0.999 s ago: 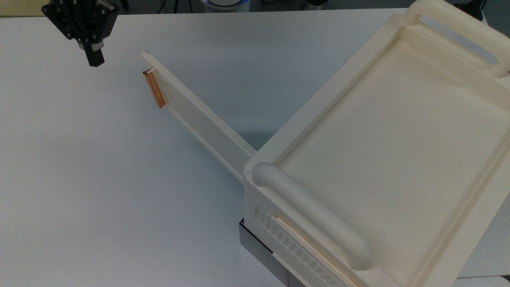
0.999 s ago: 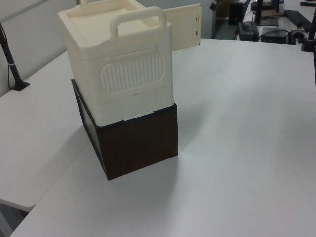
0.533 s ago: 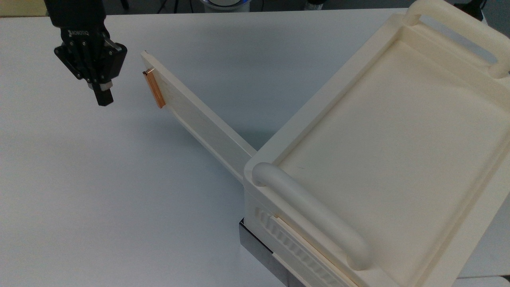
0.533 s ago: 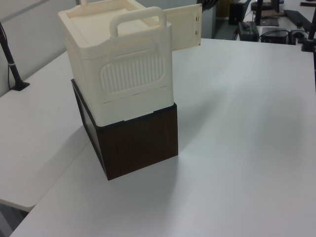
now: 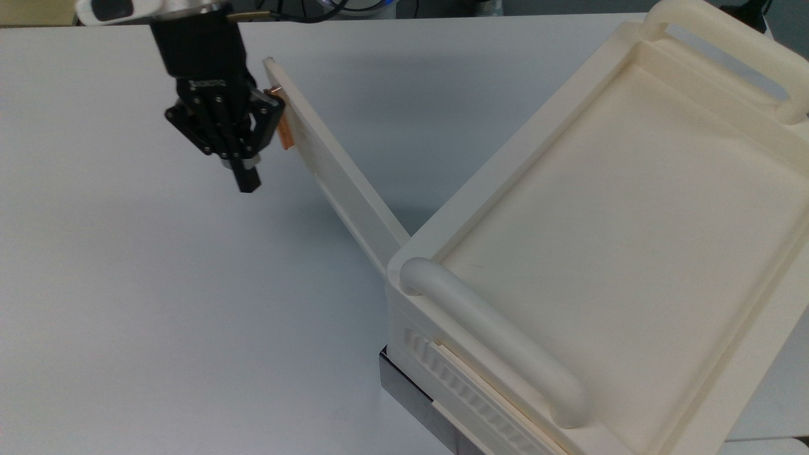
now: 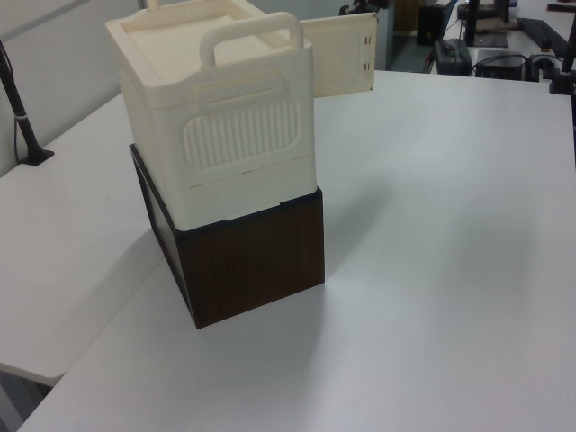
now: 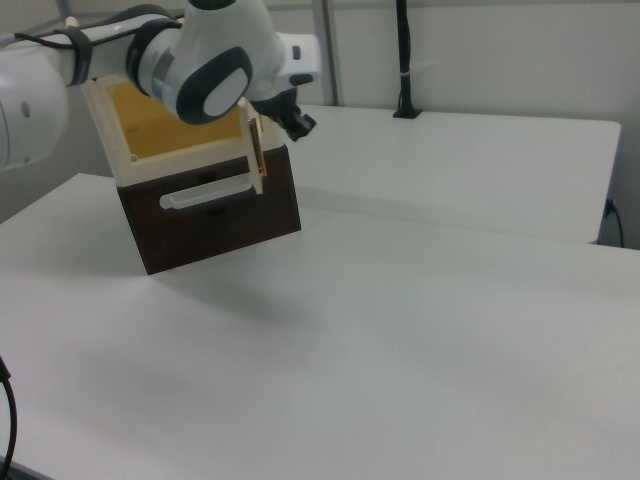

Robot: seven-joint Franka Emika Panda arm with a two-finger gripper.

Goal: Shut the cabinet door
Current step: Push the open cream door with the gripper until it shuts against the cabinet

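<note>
The counter (image 5: 126, 284) is carrying the cabinet (image 5: 632, 253), a large cream box with a recessed top and two rounded tube handles (image 5: 499, 341), sitting on a dark base (image 6: 252, 261) at the 3 to 5 o'clock side of the top view. The cabinet door (image 5: 341, 170), a thin flat cream panel, is standing swung wide open: its long axis is running from the hinge at the cabinet's near corner out toward 11 o'clock in the top view, with the free end farthest from the box. In the left view the same door (image 6: 337, 54) is projecting behind the cabinet at about 1 o'clock. The single arm's hand (image 5: 246, 180) is hanging just beside the outer face of the door near its free end, lying at 9 o'clock from the panel; its dark body is appearing to touch or nearly touch the copper-orange bar handle (image 5: 284, 129), though contact cannot be confirmed. The fingers are pointing down toward the counter and appearing drawn together, gripping nothing. Judged from this layout, closing is calling for a push on the free end toward 3 o'clock, sweeping the panel about its hinge to the cabinet front. Small white lettering on the hand's body (image 5: 205, 83) is appearing to read ROBOTIQ; no other writing is legible.
</note>
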